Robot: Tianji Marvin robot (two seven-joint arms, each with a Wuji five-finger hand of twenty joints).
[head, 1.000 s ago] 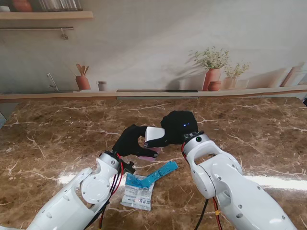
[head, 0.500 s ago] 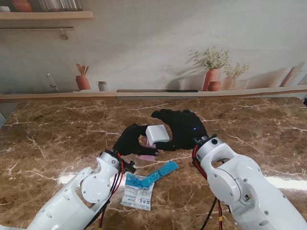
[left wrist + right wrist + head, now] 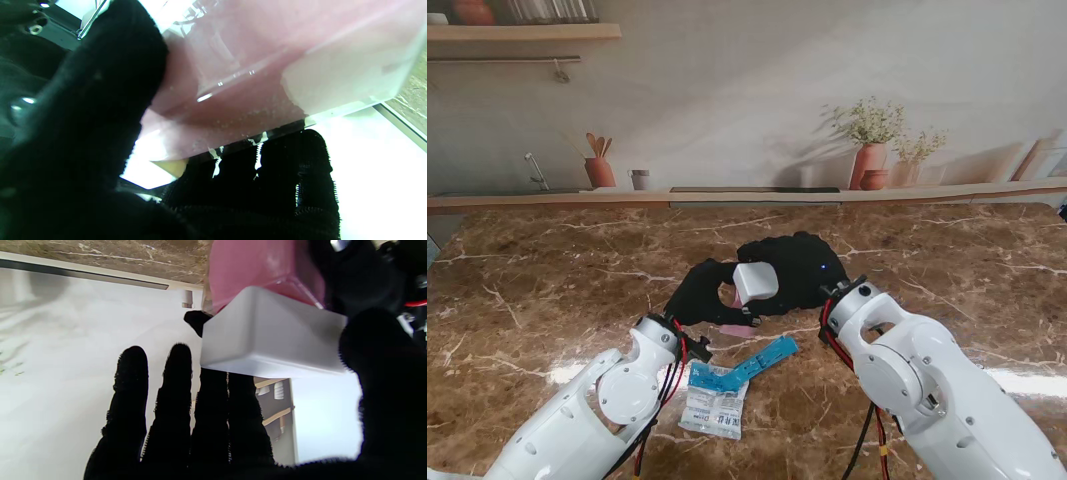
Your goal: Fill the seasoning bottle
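Note:
My black-gloved left hand [image 3: 699,292] is shut on a pink translucent seasoning bottle [image 3: 267,66], with the thumb on one side and the fingers [image 3: 253,180] under it. The bottle's white square cap [image 3: 755,281] points toward my right hand [image 3: 795,268]. In the right wrist view the cap [image 3: 270,336] lies between the thumb [image 3: 383,380] and two fingers, while the other two fingers [image 3: 133,400] stretch free. The pink body [image 3: 263,270] shows behind the cap. A blue and white seasoning packet [image 3: 715,396] lies on the table nearer to me.
A blue torn-off strip [image 3: 765,358] lies beside the packet on the brown marble table [image 3: 547,300]. At the far edge a ledge carries terracotta pots with plants [image 3: 869,160], a utensil pot [image 3: 599,170] and a small cup [image 3: 639,179].
My right hand went from a fist over the cap to spread fingers, then began closing back around the cap. The cap shifted slightly. The left hand stayed in place with the bottle.

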